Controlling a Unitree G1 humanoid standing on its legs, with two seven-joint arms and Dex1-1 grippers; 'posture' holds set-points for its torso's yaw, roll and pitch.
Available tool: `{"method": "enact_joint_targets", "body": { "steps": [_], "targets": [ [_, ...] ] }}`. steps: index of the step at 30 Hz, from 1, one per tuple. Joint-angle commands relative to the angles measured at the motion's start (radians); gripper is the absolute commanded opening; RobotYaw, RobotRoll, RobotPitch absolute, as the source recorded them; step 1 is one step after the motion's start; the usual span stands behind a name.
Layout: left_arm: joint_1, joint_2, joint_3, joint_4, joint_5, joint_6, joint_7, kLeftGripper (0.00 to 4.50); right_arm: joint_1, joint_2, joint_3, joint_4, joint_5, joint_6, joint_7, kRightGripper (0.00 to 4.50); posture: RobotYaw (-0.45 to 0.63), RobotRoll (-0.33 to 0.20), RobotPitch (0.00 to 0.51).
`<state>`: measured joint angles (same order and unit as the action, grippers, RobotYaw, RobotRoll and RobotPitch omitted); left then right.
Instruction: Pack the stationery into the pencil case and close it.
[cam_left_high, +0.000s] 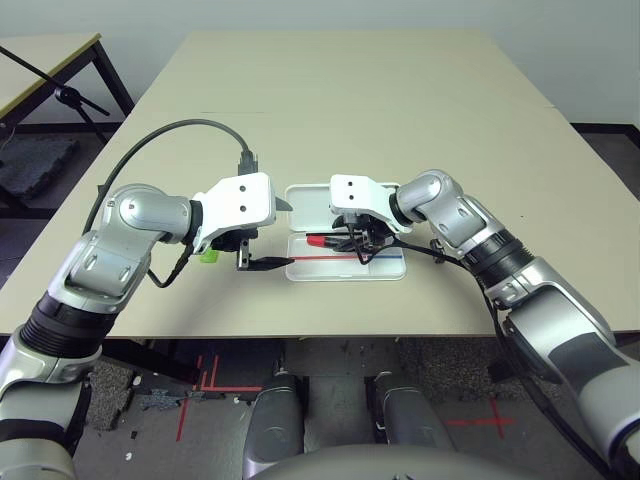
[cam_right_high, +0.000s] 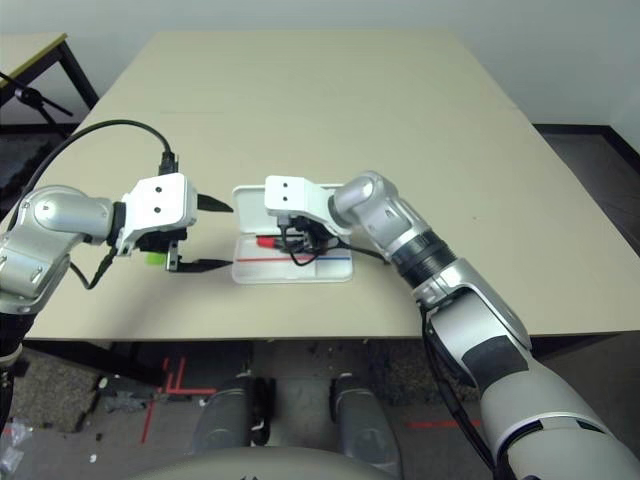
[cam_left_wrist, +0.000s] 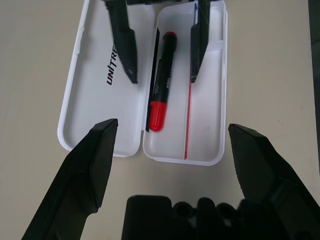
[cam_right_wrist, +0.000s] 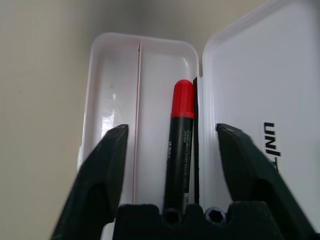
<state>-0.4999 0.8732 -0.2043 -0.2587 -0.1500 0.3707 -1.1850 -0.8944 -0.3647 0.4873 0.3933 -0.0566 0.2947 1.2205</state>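
case (cam_left_wrist: 120, 125): open flat on table, rigid thin plastic, light, likely to slide; lift lid by its free long edge. marker (cam_left_wrist: 161, 85): in tray by hinge, smooth, rolls. green bar (cam_left_high: 209, 256): outside, under left gripper (cam_left_wrist: 170, 145), fingers apart. right gripper (cam_right_wrist: 170, 150): spread, empty, over tray.

Pencil case (cam_left_high: 345, 268) lies open on the table (cam_left_high: 340, 90), tray on the robot's side, lid beyond it. Right gripper (cam_right_wrist: 171, 150) hangs over the tray, fingers spread, straddling the marker (cam_left_wrist: 161, 90) (it lies along the hinge side), so access from above the case is blocked there. Left gripper (cam_left_wrist: 172, 150) sits open just off the case's left end, closing that approach. Green bar (cam_left_high: 209, 255) lies left of the case, under the left wrist. Beyond the lid the table is bare; the case's right end is crossed by the right forearm (cam_left_high: 470, 230).
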Motion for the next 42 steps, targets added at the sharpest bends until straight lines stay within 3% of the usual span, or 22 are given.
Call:
{"method": "enact_joint_targets", "body": {
  "steps": [1,9,13,21,27,32,36,42],
  "targets": [
    [0.013,0.003,-0.002,-0.002,0.002,0.007,0.001,4.5,0.015,-0.072,-0.078,-0.087,0.084,0.036,0.088,4.48,0.02,0.0,0.06],
    [0.042,0.015,0.005,-0.013,0.008,0.036,0.019,4.5,0.087,-0.304,-0.267,-0.251,0.31,0.17,0.266,4.48,0.02,0.0,0.069],
    [0.05,0.013,0.006,-0.018,0.005,0.048,0.027,4.5,0.137,-0.368,-0.331,-0.291,0.377,0.208,0.276,4.48,0.01,0.0,0.072],
    [0.039,0.012,0.006,0.004,0.017,0.05,0.04,4.5,0.198,-0.377,-0.353,-0.36,0.426,0.247,0.23,4.48,0.0,0.0,0.073],
    [0.025,0.033,0.004,0.059,0.127,0.116,0.145,4.5,0.191,-0.351,-0.342,-0.347,0.429,0.238,0.198,4.48,0.0,0.0,0.073],
    [0.015,0.034,0.028,0.071,0.175,0.32,0.247,4.5,0.191,-0.325,-0.333,-0.346,0.429,0.234,0.184,4.48,0.01,0.0,0.073],
    [-0.018,-0.031,0.074,0.081,0.14,0.533,0.33,4.5,0.188,-0.311,-0.326,-0.335,0.42,0.219,0.182,4.48,0.02,0.0,0.073],
    [-0.121,-0.119,0.19,0.266,0.148,0.778,0.522,4.5,0.184,-0.299,-0.324,-0.32,0.412,0.189,0.18,4.48,0.02,0.0,0.072]
  ]
}}
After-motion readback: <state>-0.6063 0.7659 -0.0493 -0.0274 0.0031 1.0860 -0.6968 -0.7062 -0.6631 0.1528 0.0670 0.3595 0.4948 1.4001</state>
